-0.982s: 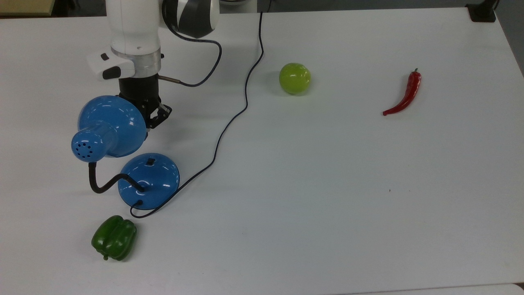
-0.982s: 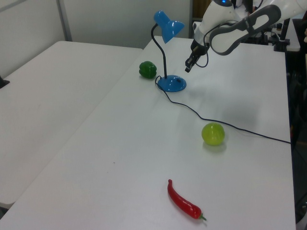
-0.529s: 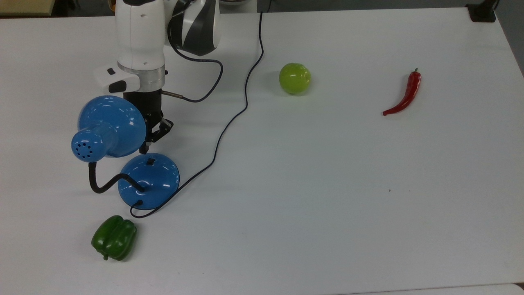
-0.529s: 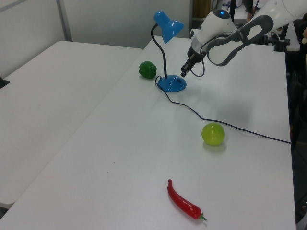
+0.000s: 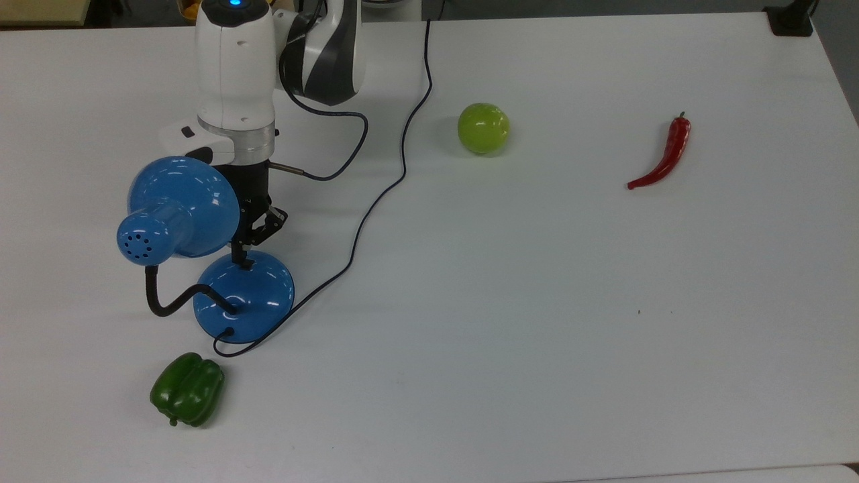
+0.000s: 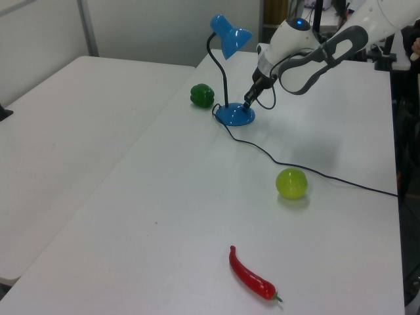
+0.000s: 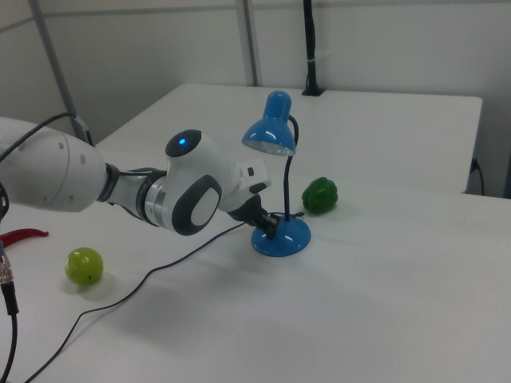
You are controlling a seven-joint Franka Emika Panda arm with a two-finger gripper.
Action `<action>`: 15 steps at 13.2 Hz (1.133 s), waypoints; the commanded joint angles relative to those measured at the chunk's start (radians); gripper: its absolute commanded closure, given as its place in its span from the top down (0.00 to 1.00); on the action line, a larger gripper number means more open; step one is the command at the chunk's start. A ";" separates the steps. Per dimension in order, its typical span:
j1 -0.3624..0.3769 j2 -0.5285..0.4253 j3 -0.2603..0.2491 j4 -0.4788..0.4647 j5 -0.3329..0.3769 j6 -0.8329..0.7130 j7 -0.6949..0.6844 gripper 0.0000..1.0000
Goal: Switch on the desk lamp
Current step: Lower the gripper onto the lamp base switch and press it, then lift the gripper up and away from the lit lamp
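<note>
The desk lamp stands at the top view's left. Its blue bell shade (image 5: 180,201) hangs on a black gooseneck (image 5: 164,305) over the round blue base (image 5: 254,303). My gripper (image 5: 240,257) points down beside the shade, shut, with its fingertips resting on the top of the base where the small black switch sits. The tips cover the switch. In the left view the gripper (image 6: 247,105) touches the base (image 6: 235,117) from the right. In the right view the gripper (image 7: 270,228) meets the base (image 7: 284,240) from the left, under the shade (image 7: 270,134).
The lamp's black cord (image 5: 402,151) snakes from the base to the table's far edge. A green bell pepper (image 5: 187,390) lies in front of the lamp. A yellow-green round fruit (image 5: 483,127) and a red chilli (image 5: 664,154) lie to the top view's right.
The gripper has come down past the shade's edge onto the lamp base; its tips now sit on the switch, which showed uncovered before.
</note>
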 commanded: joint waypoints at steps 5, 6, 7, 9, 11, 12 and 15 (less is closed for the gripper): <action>0.008 0.038 -0.002 0.042 -0.007 0.026 0.021 0.00; 0.008 0.038 -0.002 0.042 -0.010 0.026 0.020 0.00; 0.008 0.038 -0.002 0.042 -0.012 0.026 0.021 0.00; 0.008 0.044 -0.002 0.042 -0.013 0.026 0.021 0.00; 0.008 0.045 -0.002 0.040 -0.015 0.026 0.020 0.00; 0.008 0.046 -0.002 0.040 -0.016 0.026 0.020 0.00; 0.008 0.049 -0.002 0.039 -0.015 0.048 0.018 0.00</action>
